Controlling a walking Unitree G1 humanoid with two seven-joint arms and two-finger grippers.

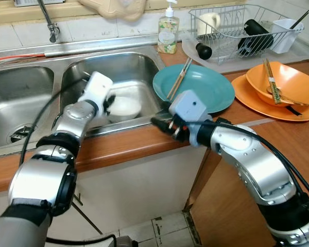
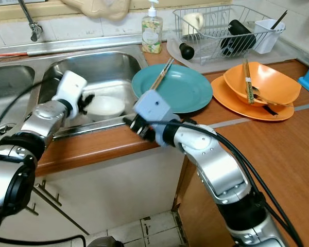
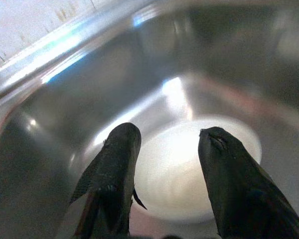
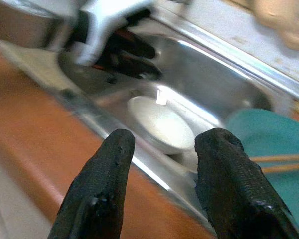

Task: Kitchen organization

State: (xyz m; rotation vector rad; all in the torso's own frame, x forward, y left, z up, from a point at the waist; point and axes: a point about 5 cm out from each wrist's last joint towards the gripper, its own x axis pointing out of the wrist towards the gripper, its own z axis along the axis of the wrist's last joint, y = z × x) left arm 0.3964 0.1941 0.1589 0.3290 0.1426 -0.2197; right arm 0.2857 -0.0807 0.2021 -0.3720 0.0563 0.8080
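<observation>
L gripper (image 3: 167, 164) is reaching into sink (image 1: 139, 62), fingers apart, empty, straddling white bowl (image 1: 124, 107) on basin floor. R gripper (image 4: 162, 184) is hovering open over worktop (image 1: 123, 146) edge. Next, prob.: lower, close on rim.

A soap bottle (image 1: 168, 29) stands on the counter (image 1: 298, 149) behind the sink's (image 1: 144, 56) right corner. The faucet (image 1: 47, 19) rises behind the sink, a beige cloth (image 1: 116, 7) hanging nearby.

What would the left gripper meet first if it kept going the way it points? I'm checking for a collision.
Most likely the white bowl lying in the sink: the left gripper is open and aimed straight at it, though the remaining gap is hard to judge.
</observation>
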